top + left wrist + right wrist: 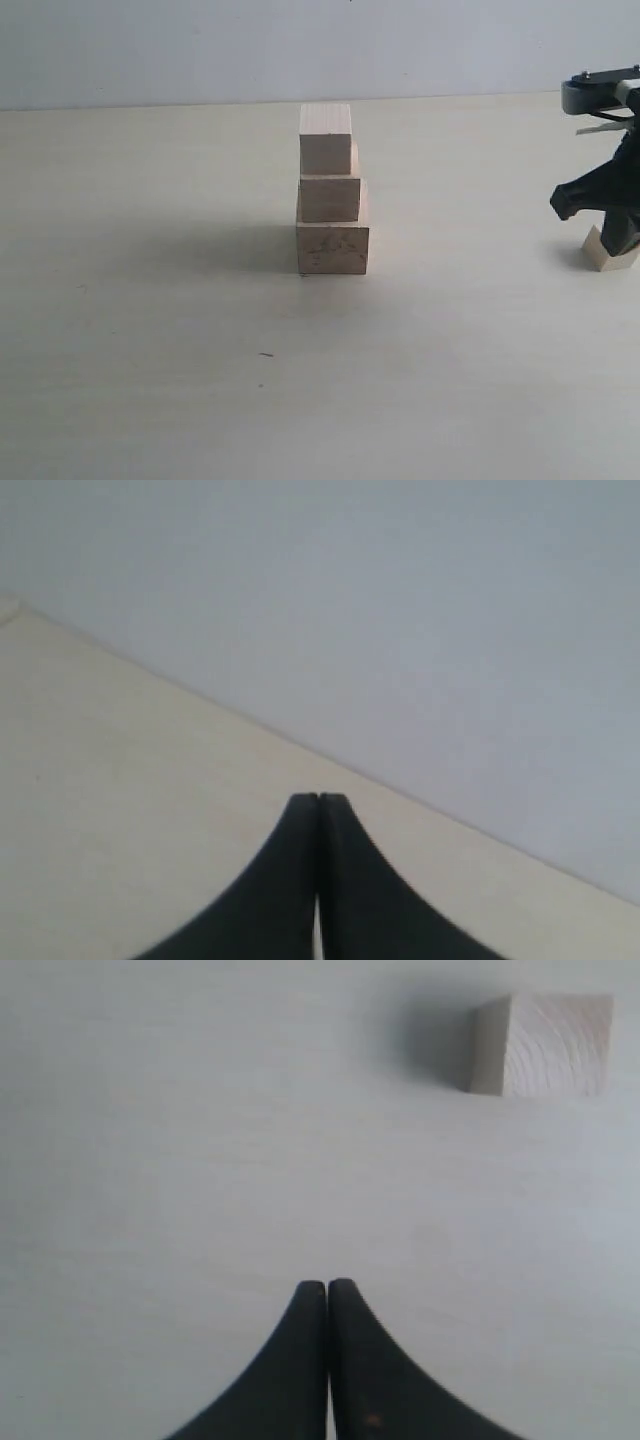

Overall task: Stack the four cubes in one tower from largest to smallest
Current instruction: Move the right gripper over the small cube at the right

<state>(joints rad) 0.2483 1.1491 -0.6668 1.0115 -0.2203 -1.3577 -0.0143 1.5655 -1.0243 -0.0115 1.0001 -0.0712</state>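
The small pale wooden cube [545,1045], likely light, rigid and smooth, lies on the pale table [150,1160] ahead of and off-line from the right end effector [327,1285], closed and empty, well apart from the three-block pale wooden tower [333,190], and is best pinched across two opposite flat faces.

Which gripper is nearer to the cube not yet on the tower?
Right. The right gripper hangs shut close beside the cube, not touching; the left gripper, shut, sees only table and wall.
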